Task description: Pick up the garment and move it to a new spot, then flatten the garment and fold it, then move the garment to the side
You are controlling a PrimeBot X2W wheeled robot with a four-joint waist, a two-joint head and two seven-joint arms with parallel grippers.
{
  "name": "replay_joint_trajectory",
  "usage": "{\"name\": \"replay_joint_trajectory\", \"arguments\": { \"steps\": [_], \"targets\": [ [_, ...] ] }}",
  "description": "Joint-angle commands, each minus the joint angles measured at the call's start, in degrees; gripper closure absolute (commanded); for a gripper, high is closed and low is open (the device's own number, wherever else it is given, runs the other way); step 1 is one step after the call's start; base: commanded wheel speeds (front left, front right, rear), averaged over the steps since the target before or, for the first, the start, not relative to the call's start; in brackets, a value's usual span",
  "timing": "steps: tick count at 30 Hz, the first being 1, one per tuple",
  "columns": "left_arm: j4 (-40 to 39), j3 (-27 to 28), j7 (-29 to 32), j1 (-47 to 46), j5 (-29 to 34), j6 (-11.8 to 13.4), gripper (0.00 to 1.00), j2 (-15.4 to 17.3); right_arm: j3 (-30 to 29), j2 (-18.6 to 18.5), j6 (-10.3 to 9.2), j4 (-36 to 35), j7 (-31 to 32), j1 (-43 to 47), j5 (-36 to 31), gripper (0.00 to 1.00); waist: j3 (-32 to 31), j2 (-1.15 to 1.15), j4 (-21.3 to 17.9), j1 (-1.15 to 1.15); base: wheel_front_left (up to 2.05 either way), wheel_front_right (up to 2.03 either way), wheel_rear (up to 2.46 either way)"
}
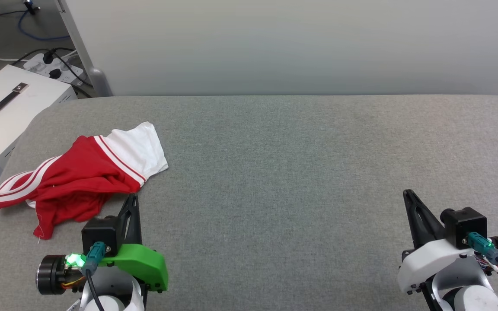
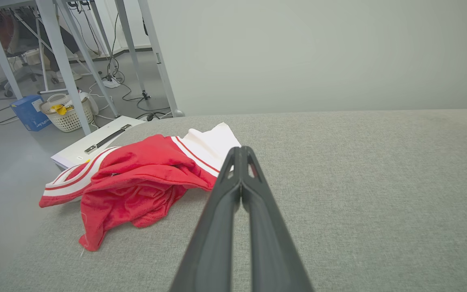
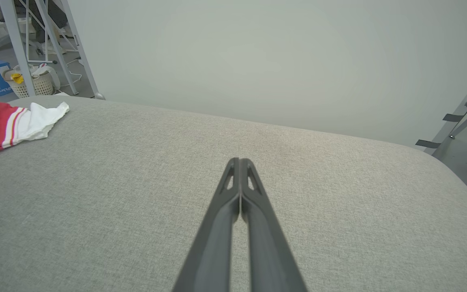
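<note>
The garment (image 1: 80, 177) is a red jersey with a white sleeve and striped trim, lying crumpled near the left edge of the grey padded table (image 1: 296, 172). In the left wrist view the garment (image 2: 136, 182) sits left of and just beyond my fingers. My left gripper (image 1: 133, 199) is shut and empty, its tips just short of the garment's near right edge. My left gripper (image 2: 240, 151) shows its two fingers pressed together. My right gripper (image 1: 407, 193) rests shut and empty at the lower right, far from the garment (image 3: 10, 121). The right gripper (image 3: 239, 161) points across bare table.
A white case with a black handle (image 1: 2, 108) stands off the table's left edge, with a power strip and cables (image 1: 54, 69) behind it. A pale wall (image 1: 296, 43) backs the table. A white basket (image 2: 67, 113) and metal table legs (image 2: 61, 65) stand on the floor.
</note>
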Motion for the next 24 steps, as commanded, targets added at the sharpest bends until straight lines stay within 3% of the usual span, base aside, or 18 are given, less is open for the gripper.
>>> {"name": "replay_joint_trajectory", "arguments": {
  "steps": [1,6,7,24],
  "targets": [
    [-0.1,0.0,0.0,0.3,0.5,0.2,1.00,-0.3,-0.1,0.0,-0.05,-0.2,0.1,0.6,-0.6,1.00,0.0,0.68,0.0,0.00,0.00,0.00,0.00],
    [-0.1,0.0,0.0,0.3,0.5,0.2,1.00,-0.3,-0.1,0.0,-0.05,-0.2,0.1,0.6,-0.6,1.00,0.0,0.68,0.0,0.00,0.00,0.00,0.00],
    [0.0,0.0,0.0,0.0,0.0,0.0,0.00,0.0,0.0,0.0,0.00,0.0,0.0,0.0,0.0,0.00,0.0,0.00,0.0,0.00,0.00,0.00,0.00],
    [1.4,0.2,-1.7,0.1,-1.7,-0.2,0.00,0.0,-0.8,0.0,-0.01,0.9,-1.7,-0.6,1.2,0.00,0.2,0.08,0.0,0.00,0.00,0.00,0.00]
  ]
}}
